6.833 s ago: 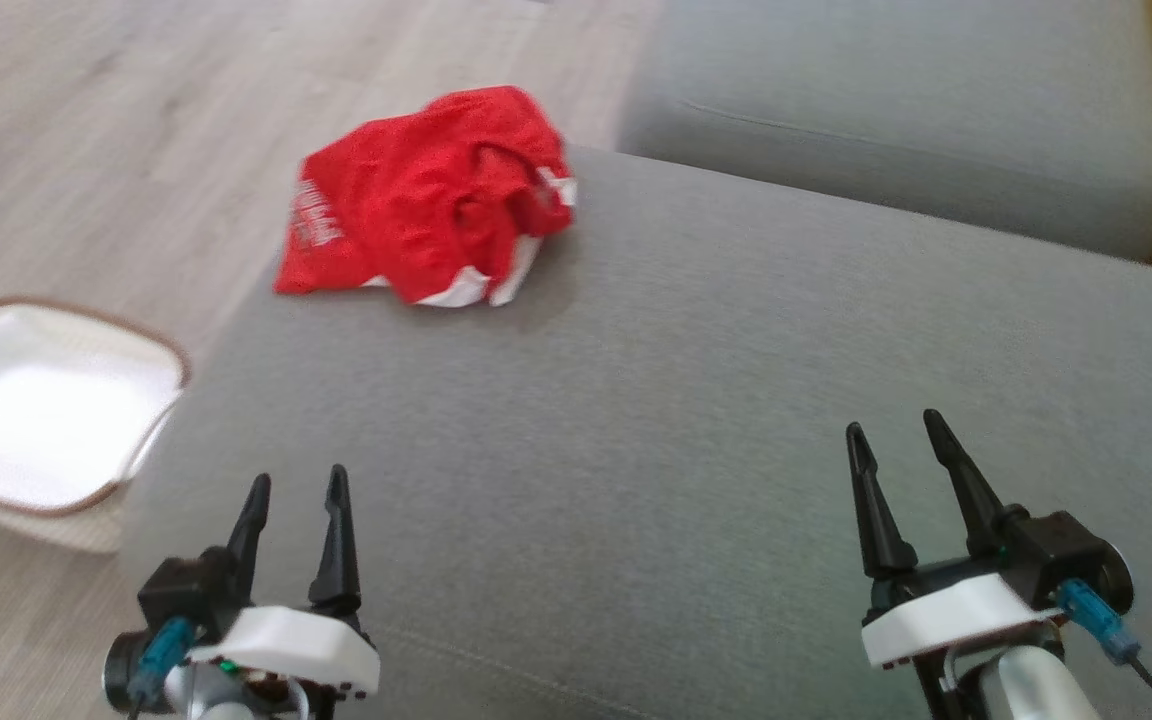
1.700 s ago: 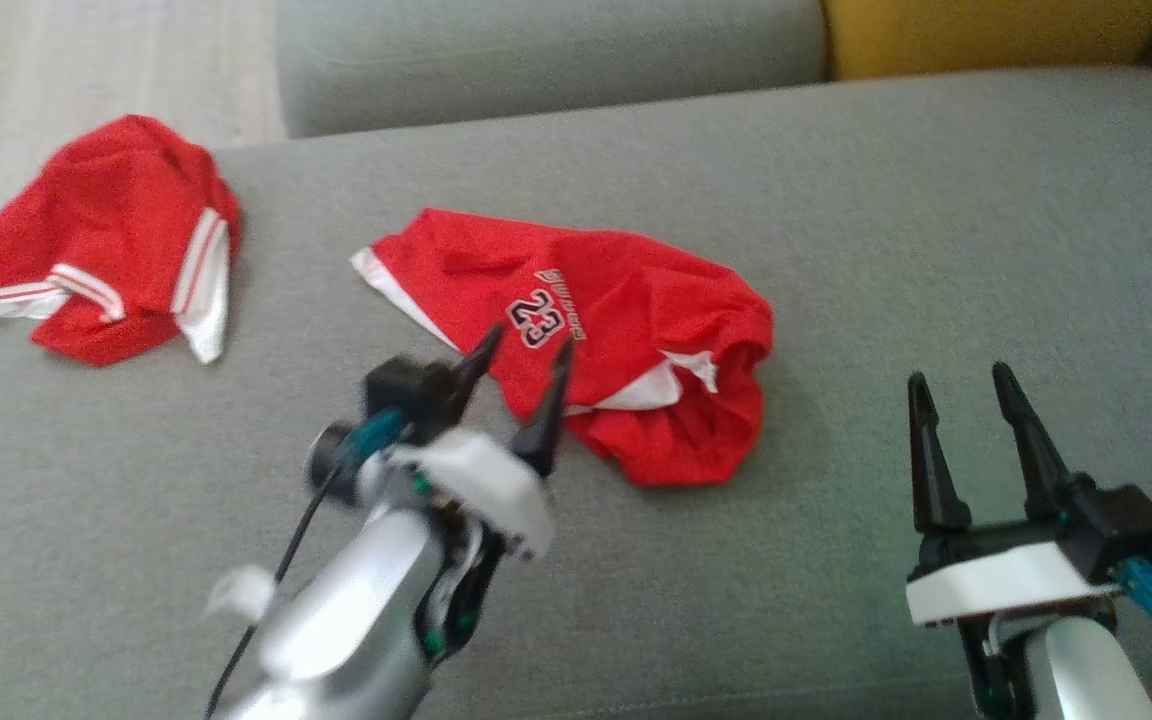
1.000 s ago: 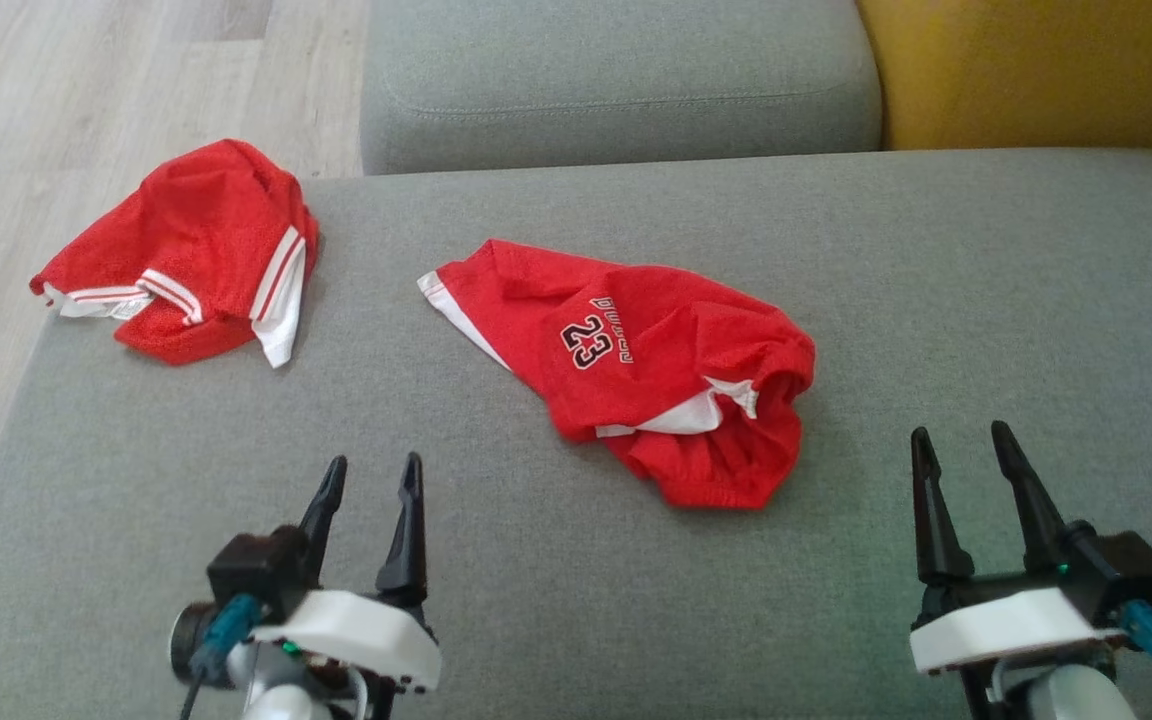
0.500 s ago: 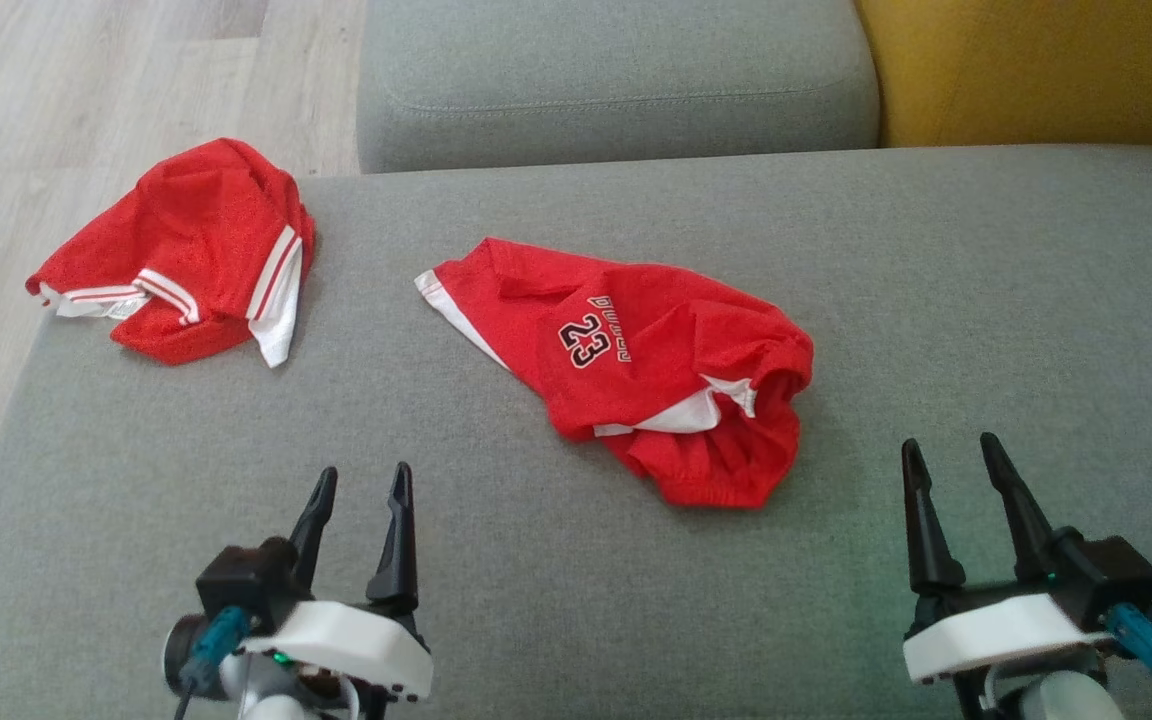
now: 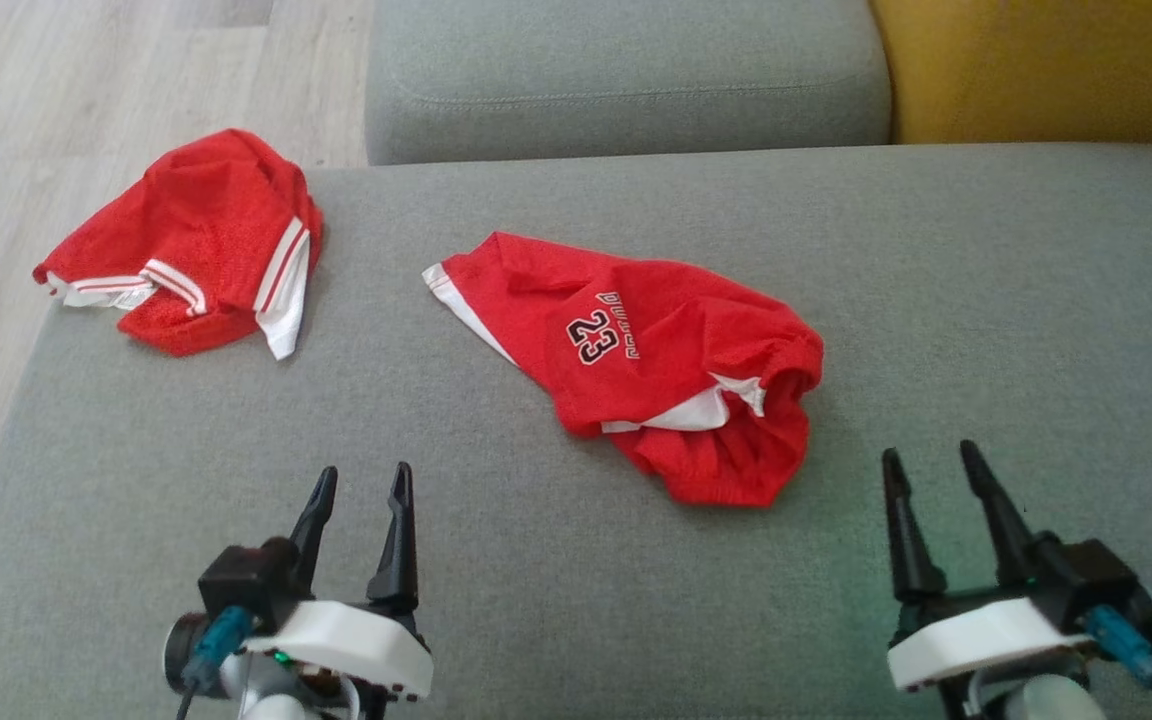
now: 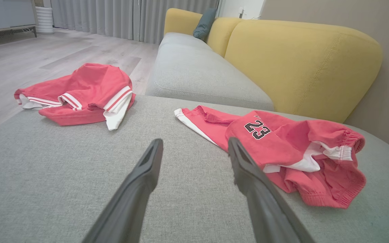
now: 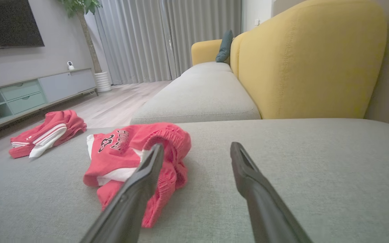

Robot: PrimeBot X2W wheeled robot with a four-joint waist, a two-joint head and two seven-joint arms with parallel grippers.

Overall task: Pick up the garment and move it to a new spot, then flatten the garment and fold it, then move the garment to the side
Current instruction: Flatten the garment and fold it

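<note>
left gripper (image 5: 366,472) pulled back, shorts (image 5: 671,345) crumpled

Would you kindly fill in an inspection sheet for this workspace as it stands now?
Surface: grey sofa cushion, flat, carrying both garments.
Job's things: red shorts marked 23, crumpled mid-cushion, not flattened or folded.
Clutter: second red garment, bunched at the cushion's far left corner.
Grippers: left gripper and right gripper open, empty, short of the shorts.
Cables: blue-plugged leads at the wrists, left cable and right cable.
Surroundings: yellow sofa back, wooden floor, curtains.
</note>
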